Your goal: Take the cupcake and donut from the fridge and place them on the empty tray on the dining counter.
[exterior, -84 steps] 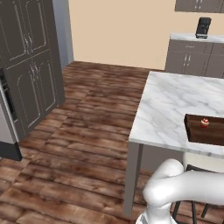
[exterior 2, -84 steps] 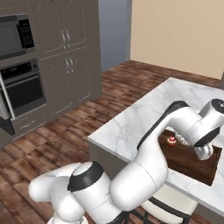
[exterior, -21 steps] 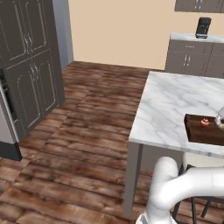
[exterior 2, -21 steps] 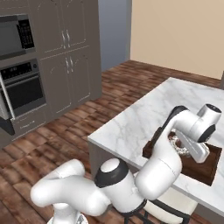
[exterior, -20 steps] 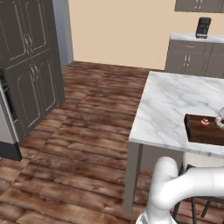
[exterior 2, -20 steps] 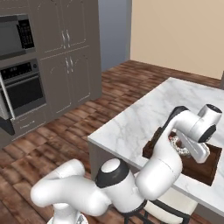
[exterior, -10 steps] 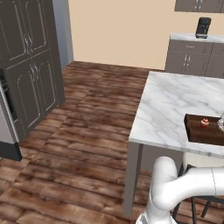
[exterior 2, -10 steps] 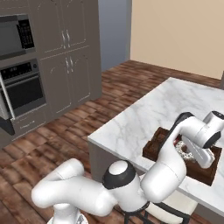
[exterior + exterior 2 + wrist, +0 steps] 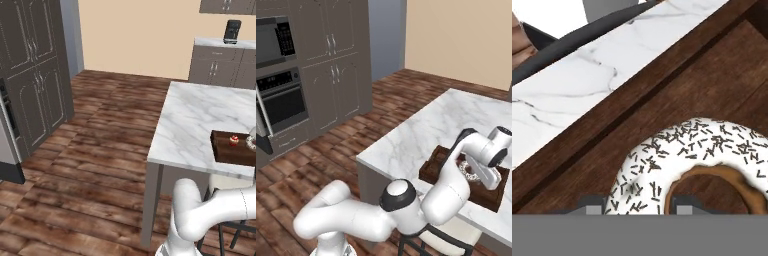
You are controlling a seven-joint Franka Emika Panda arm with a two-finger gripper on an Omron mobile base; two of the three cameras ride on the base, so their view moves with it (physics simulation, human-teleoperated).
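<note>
On the dark brown wooden tray point(image 9: 587, 135) lies the small ring donut with its pale speckled glaze point(image 9: 687, 165), its underside apparently resting on the tray floor near one low side. The gripper point(image 9: 639, 205) is narrowly parted, and its two dark tips appear to straddle one side of the ring, so it seems to hold the donut rather than to have let go. In the left base view the tiny red-wrapped cupcake with a cherry point(image 9: 233, 140) already stands in the same tray, just beside the donut. The tray sits near the edge of the white, grey-veined marble counter point(image 9: 200, 115). Judged from this, both pastries have reached the tray, and only releasing the donut and withdrawing remains.
</note>
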